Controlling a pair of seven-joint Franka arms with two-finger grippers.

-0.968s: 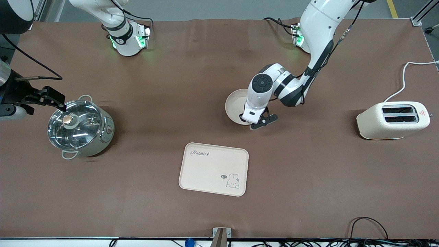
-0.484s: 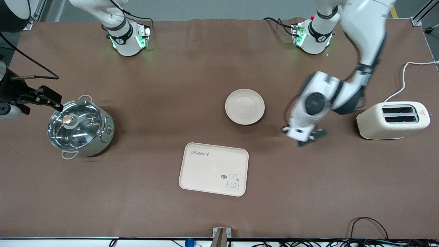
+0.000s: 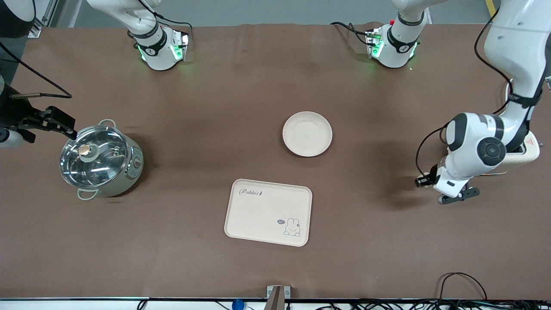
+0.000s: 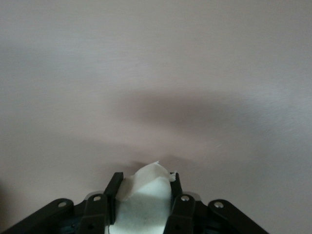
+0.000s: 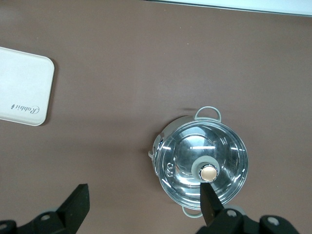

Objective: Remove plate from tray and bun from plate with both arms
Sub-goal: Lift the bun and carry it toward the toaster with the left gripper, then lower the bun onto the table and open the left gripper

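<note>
The round cream plate (image 3: pixel 307 134) lies bare on the brown table, farther from the front camera than the tray. The bun shows in the left wrist view. My left gripper (image 3: pixel 450 196) hangs low over the table beside the toaster, well away from the plate. In the left wrist view (image 4: pixel 145 187) its fingers stand a little apart with a white bun held between them, over bare table. My right gripper (image 3: pixel 51 122) is open and empty well above the pot at the right arm's end. In the right wrist view (image 5: pixel 144 209) it looks down on the lid knob (image 5: pixel 208 172).
A steel pot with a glass lid (image 3: pixel 101 161) stands at the right arm's end and also shows in the right wrist view (image 5: pixel 202 165). A cream rabbit tray (image 3: pixel 268 212) lies nearer the camera than the plate. A cream toaster (image 3: pixel 531 148) is partly hidden by the left arm.
My left gripper has carried the bun off from the plate and swung away to the toaster's side. The plate stays where it was set. My right gripper has barely moved.
</note>
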